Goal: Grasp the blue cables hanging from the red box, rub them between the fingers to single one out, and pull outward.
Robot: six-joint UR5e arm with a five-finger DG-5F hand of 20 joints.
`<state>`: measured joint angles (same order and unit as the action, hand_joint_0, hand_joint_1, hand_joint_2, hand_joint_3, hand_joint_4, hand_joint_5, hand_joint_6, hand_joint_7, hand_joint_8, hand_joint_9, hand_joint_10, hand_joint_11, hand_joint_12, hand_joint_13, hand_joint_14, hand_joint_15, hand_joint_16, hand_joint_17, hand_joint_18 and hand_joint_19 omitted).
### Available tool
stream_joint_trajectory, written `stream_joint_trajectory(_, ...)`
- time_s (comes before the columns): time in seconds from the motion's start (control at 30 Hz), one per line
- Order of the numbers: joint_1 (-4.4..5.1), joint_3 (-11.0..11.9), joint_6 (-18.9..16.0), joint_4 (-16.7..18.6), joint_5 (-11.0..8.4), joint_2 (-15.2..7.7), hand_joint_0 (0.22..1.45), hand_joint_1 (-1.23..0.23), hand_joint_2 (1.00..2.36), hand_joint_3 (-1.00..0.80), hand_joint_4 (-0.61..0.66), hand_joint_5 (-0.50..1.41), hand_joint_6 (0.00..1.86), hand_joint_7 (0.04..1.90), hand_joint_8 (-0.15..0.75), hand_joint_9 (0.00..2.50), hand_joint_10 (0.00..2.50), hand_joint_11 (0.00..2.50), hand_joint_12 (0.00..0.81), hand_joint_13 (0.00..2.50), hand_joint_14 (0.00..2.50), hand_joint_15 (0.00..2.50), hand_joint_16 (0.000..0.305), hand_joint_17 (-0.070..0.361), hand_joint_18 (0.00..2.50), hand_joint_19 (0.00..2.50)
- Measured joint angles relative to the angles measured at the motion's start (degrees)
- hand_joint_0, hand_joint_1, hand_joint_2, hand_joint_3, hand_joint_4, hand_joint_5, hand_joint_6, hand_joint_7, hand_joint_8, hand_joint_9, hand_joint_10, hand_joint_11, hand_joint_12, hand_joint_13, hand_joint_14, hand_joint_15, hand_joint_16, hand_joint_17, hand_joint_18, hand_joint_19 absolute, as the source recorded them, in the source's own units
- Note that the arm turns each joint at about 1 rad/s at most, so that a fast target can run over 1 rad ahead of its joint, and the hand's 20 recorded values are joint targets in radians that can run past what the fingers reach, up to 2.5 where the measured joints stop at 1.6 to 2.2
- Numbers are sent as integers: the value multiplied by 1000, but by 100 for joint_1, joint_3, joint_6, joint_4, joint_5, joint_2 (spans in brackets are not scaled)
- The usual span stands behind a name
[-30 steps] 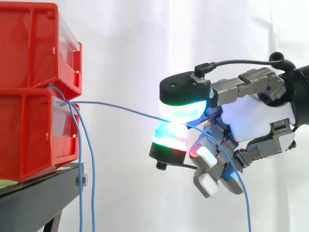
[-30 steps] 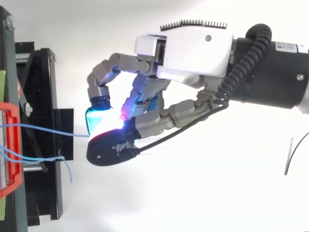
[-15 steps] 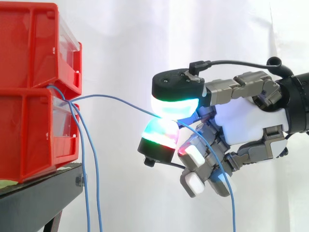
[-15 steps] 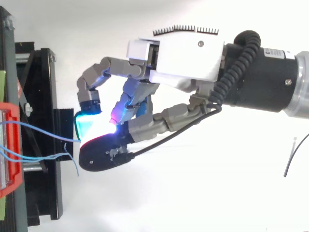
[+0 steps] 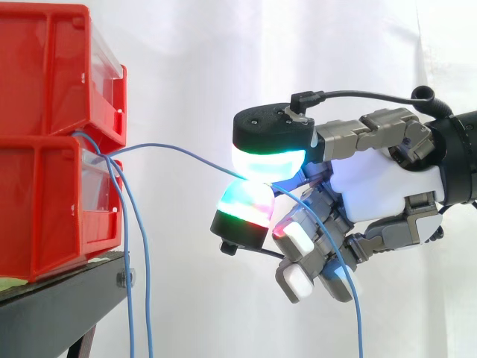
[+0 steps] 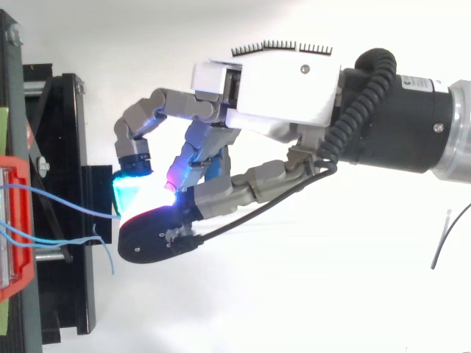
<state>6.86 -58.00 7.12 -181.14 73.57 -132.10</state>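
Right of the red bins [image 5: 52, 149], the hand [image 5: 387, 190] pinched one blue cable [image 5: 171, 147] between glowing pads [image 5: 268, 160]; two other cables [image 5: 127, 261] hung down.

The red bins [image 5: 45, 74] are a bright, even red with clear, colourless front panels. The blue cables [image 5: 186, 151] are a plain light blue along their whole length. The hand [image 5: 380, 190] has a white palm shell, grey finger links and black caps behind its pads [image 5: 268, 160]: the upper pad glows white and cyan with a green edge, the lower one shows bands of cyan, green and red. The stand [image 5: 52, 309] is matt black and the curtain [image 5: 223, 67] plain white
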Motion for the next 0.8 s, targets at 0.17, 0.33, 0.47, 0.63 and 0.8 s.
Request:
stream_joint_trajectory(0.17,0,0,0,0,-1,0,590,-821,1009,150,20,-85,887,1255,394,1208,14,651,470,1069,15,524,71,160,1240,579)
stream_joint_trajectory(0.33,0,0,0,0,-1,0,591,-822,1008,148,21,-85,887,1253,394,1206,15,648,471,1069,16,525,71,160,1239,580)
stream_joint_trajectory(0.47,0,0,0,0,-1,0,591,-822,1008,149,22,-84,886,1254,392,1202,13,646,470,1057,15,517,71,160,1233,570)
stream_joint_trajectory(0.63,1,0,0,0,-1,-1,592,-823,1008,145,19,-83,886,1246,390,1200,11,645,472,1052,13,518,71,160,1214,575)
stream_joint_trajectory(0.8,1,0,0,0,-5,-1,592,-822,1006,143,21,-83,886,1251,387,1198,11,654,470,1050,15,518,71,160,1214,565)
